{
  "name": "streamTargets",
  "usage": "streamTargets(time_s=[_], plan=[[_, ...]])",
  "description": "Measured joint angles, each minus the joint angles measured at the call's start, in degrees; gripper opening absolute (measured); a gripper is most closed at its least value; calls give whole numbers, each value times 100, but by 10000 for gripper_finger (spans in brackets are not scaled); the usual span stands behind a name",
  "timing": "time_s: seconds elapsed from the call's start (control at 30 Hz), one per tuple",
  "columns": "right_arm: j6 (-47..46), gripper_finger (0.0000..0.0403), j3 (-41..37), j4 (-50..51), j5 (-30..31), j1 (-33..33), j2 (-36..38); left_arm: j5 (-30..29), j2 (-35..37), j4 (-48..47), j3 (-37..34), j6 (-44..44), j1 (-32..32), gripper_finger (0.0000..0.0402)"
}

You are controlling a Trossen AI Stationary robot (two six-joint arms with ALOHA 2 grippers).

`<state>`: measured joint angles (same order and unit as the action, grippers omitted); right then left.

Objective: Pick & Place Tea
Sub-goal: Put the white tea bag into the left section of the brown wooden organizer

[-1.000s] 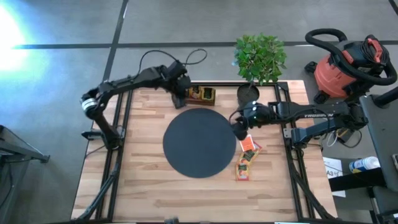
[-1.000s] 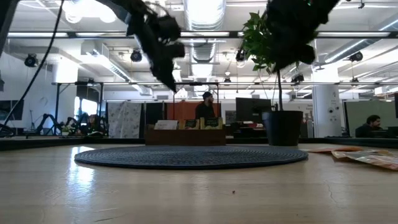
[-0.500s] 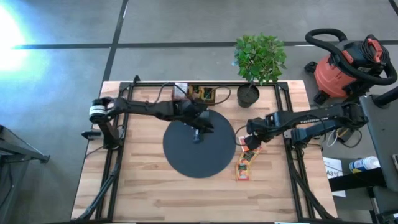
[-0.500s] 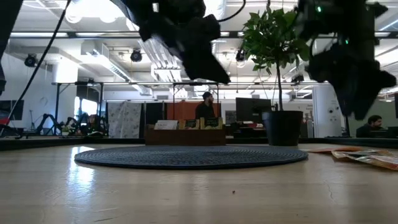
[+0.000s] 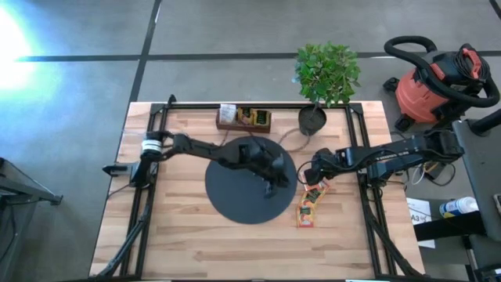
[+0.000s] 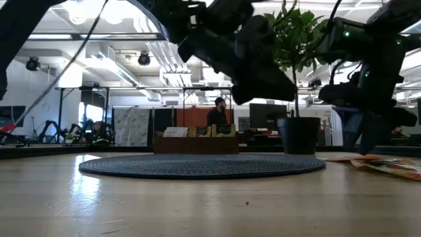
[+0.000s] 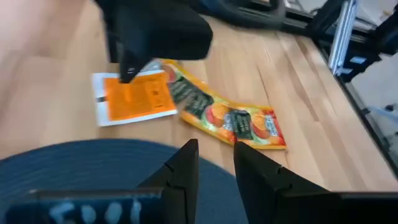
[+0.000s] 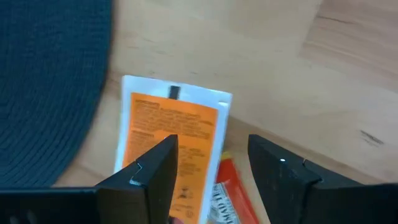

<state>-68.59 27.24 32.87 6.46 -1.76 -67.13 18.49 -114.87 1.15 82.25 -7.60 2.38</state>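
The right claw hung open and empty over the white-and-orange tea sachet beside the black mat. The left claw, part-open and empty, hovered close by; the arms risked colliding.

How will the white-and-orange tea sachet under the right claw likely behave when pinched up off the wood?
The white-and-orange tea sachet looks thin and flat, so probably light and floppy. It lies flush on the table, so the right claw, open above it, may struggle to catch an edge, and it may slide.
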Motion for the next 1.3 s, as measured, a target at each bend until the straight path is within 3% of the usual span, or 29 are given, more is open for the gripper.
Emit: streamTargets(time_s=[0.23, 0.6, 1.3], plan=[[470, 192, -46, -119, 100, -1, -51, -272, -800, -2, 746, -172, -377, 96], [706, 192, -455, -998, 52, -20, -61, -831, -2163, -373, 2234, -470, -391, 96], [1938, 191, -496, -1397, -485, -22, -74, -1114, -2472, -331, 2283, -622, -125, 96]])
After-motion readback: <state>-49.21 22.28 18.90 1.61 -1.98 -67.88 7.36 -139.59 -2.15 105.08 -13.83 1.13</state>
